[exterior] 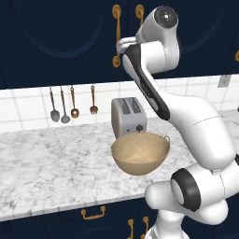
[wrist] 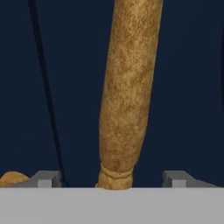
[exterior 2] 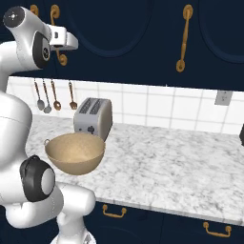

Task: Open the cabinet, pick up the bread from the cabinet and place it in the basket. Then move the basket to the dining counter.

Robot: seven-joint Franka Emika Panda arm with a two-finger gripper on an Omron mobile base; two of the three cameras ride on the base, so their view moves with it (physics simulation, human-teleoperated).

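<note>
- Up at the cabinet [exterior: 56, 42], the doors look shut in both base views; I see no gap and nothing of the inside, so the opening step is not done yet.
- Right at one brass handle [wrist: 127, 92], the gripper [wrist: 111, 180] has the bar standing between its two finger tips [wrist: 46, 178]. They are spread to either side of it, and neither clearly touches it. I take this as the reach for the handle, just short of a grip.
- From the left base view, the arm's hand is raised against the door by the handles near the meeting edges, which fits that reading.
- Down on the marble counter [exterior: 46, 168], the basket [exterior: 140, 153] sits near the front edge, just before the toaster [exterior: 128, 115]. It looks empty.
- The bread is presumably behind the closed doors; I cannot say where.
- Utensils [exterior: 70, 103] hang on the tiled wall, well apart from the basket.
- By my judgement nearly everything is left: close on the handle, swing the door open, fetch the bread, drop it in the basket, then carry the basket to the dining counter.
</note>
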